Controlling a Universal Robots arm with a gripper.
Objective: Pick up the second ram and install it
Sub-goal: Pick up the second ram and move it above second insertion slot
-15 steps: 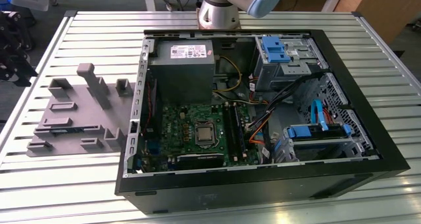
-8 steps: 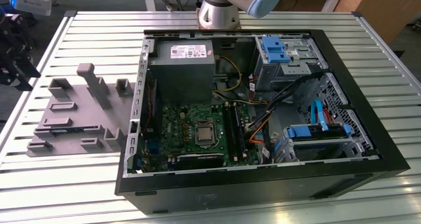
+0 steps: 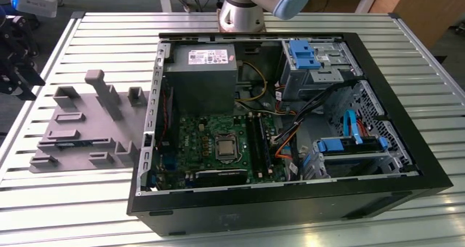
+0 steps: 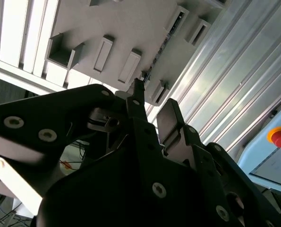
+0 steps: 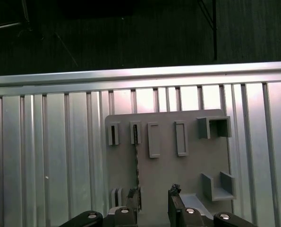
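The second ram [image 5: 136,163] is a thin dark stick standing on edge in the grey fixture plate [image 5: 168,161], held between two small slot blocks. In the second wrist view the ram [image 4: 163,45] shows as a thin dark line on the fixture plate [image 4: 131,23]. My gripper [image 5: 154,193] hovers above the plate's near edge, open, with nothing between its fingers. One fingertip [image 5: 132,193] lines up with the ram's near end. In the exterior view the gripper [image 3: 18,75] hangs at the left edge, beside the fixture plate [image 3: 87,122].
An open black computer case [image 3: 291,203] lies on the slatted metal table [image 3: 87,40], with the green motherboard [image 3: 196,138] and its long memory slots [image 3: 258,143] inside. Cables and blue drive brackets [image 3: 349,143] fill the case's right side. The arm's base [image 3: 243,10] stands behind it.
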